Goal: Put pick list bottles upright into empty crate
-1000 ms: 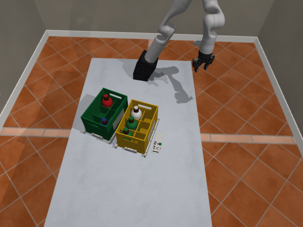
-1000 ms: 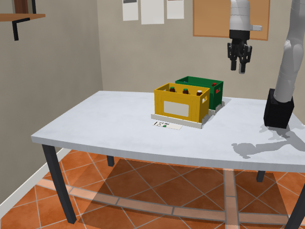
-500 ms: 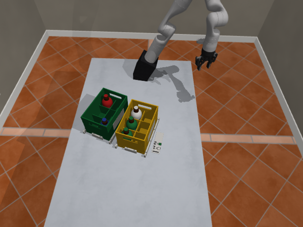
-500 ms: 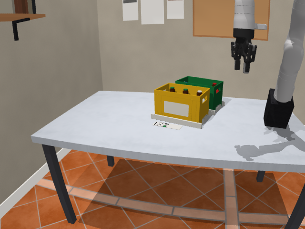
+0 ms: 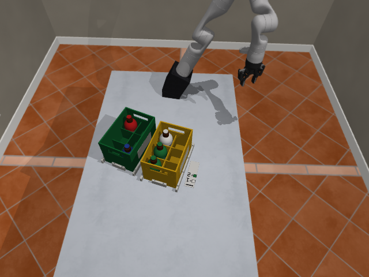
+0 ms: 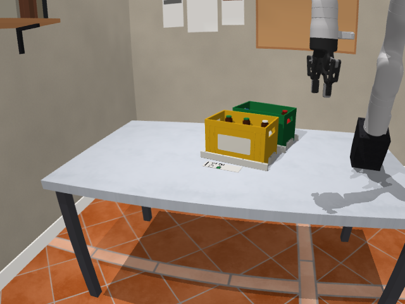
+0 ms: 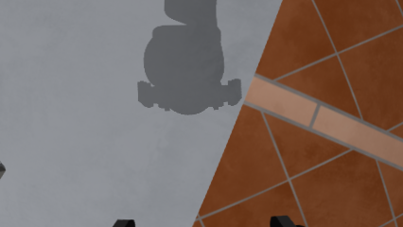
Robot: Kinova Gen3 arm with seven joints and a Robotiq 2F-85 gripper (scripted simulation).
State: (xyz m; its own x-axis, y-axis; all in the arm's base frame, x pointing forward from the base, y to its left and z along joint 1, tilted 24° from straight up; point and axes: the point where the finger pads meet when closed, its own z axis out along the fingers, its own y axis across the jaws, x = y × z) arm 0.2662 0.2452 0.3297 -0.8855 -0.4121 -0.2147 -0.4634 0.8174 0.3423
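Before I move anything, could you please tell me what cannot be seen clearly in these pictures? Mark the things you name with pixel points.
- Blue-capped bottle [image 5: 127,148]: in the top view, the green crate's [image 5: 115,154] [image 6: 287,130] near wall hides its lower part.
- Bottle bottoms in the yellow crate [image 5: 157,176] [image 6: 242,124]: its walls hide them in the exterior view.
- Pick list [image 5: 194,167] [image 6: 230,168]: its writing is too small and slanted to read surely in the exterior view.
- Gripper [image 5: 249,78] [image 6: 321,90]: the wrist view's lower edge cuts off most of it.

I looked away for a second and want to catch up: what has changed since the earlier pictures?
The arm has carried the open gripper a little toward the right of both the top and exterior views. It took hold of nothing. The crates, bottles and pick list stayed as they were.
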